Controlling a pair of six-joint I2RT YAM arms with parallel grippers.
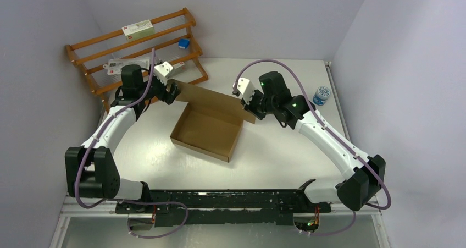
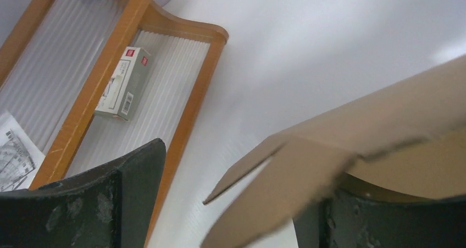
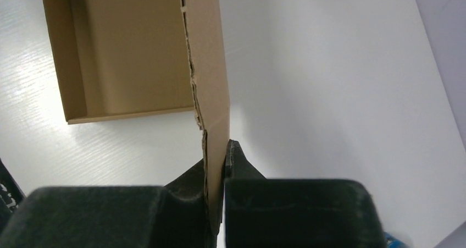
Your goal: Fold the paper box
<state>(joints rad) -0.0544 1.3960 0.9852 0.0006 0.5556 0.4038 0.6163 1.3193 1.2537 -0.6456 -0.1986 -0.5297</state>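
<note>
Right end effector (image 3: 225, 149) pinches the paper box (image 3: 137, 50) (its raised flap); left end effector (image 2: 244, 174) stands spread around that flap.

A tiered wooden rack (image 1: 99, 39) stood at the table's (image 1: 286, 165) far left corner. It held a white-and-green carton (image 1: 137, 28) on top, a blue cube (image 1: 184, 43) lower down and a small red-marked box (image 2: 122, 83) on a ribbed shelf. A small bottle (image 1: 321, 94) stood far right.

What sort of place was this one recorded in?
Likely a robot lab cell: a white table walled in by plain panels, a left arm and right arm bolted at its near edge, a wooden rack of small packets at the back.
</note>
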